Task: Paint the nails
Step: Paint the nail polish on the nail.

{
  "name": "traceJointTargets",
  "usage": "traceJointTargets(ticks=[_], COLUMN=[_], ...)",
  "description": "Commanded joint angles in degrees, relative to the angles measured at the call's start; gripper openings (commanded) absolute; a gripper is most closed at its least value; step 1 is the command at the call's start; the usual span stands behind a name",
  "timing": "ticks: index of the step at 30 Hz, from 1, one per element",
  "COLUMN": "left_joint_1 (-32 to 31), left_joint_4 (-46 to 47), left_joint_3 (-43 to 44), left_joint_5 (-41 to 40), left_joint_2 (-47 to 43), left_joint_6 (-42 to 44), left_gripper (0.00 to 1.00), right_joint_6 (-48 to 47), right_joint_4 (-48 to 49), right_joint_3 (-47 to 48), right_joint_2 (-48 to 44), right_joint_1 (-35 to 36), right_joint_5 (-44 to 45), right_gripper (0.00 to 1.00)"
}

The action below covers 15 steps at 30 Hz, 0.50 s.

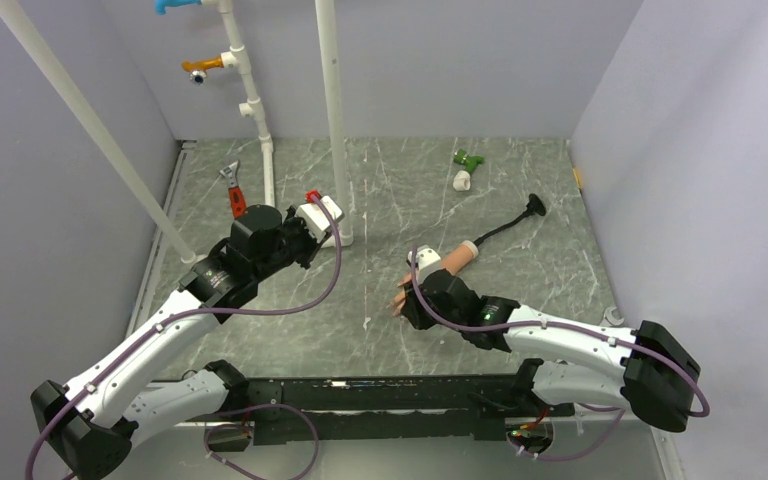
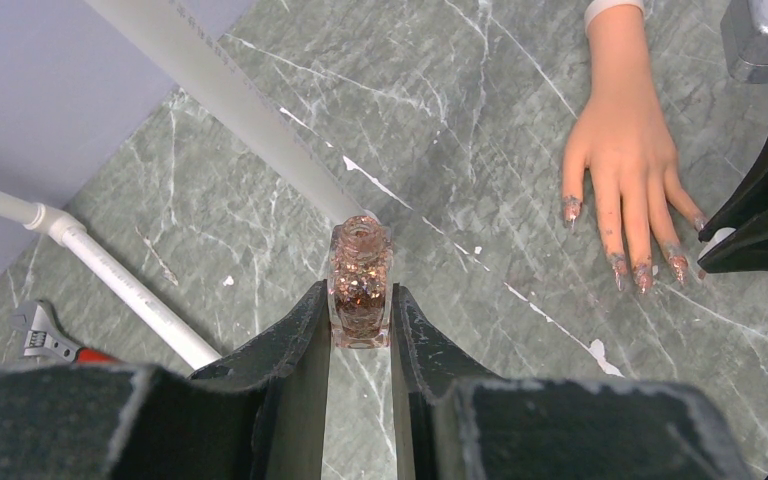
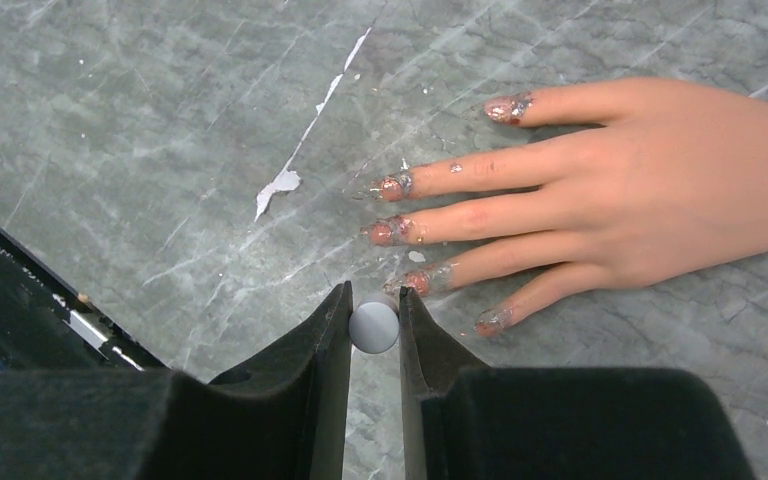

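Note:
The peach mannequin hand (image 3: pixel 660 190) lies flat on the grey marbled table, fingers spread. Its nails (image 3: pixel 392 185) are smeared with pink glitter polish. My right gripper (image 3: pixel 373 300) is shut on a small round grey-white brush cap (image 3: pixel 374 327), seen end-on just beside one fingertip nail (image 3: pixel 415 283); the brush itself is hidden. My left gripper (image 2: pixel 360 295) is shut on an open clear bottle of copper glitter polish (image 2: pixel 360 270), held upright to the left of the hand (image 2: pixel 625 150). From above, the left gripper (image 1: pixel 322 215) is by the white pipe and the right gripper (image 1: pixel 408 300) covers the fingers.
White PVC pipes (image 1: pixel 335 120) rise from the table beside the bottle. A red-handled wrench (image 1: pixel 232 190) lies at the back left, a green and white piece (image 1: pixel 467 165) at the back, and a black long-handled tool (image 1: pixel 515 218) behind the mannequin wrist. Walls enclose three sides.

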Motion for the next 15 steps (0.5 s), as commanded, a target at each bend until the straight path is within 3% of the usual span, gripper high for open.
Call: traceJointTargets(ticks=[1, 15], left_joint_1=[-0.3, -0.3], left_joint_4=[1.3, 1.2], left_joint_3=[2.1, 2.0], left_joint_5=[-1.4, -1.3], left_joint_2=[-0.5, -0.5], left_joint_6=[0.6, 0.6], left_gripper=[0.0, 0.0], right_joint_6=[0.7, 1.0], right_joint_4=[2.3, 3.3], right_joint_3=[0.0, -0.9], right_joint_2=[-0.2, 0.8], right_joint_1=[0.3, 0.3], right_joint_5=[-0.6, -0.3], right_gripper=[0.0, 0.0])
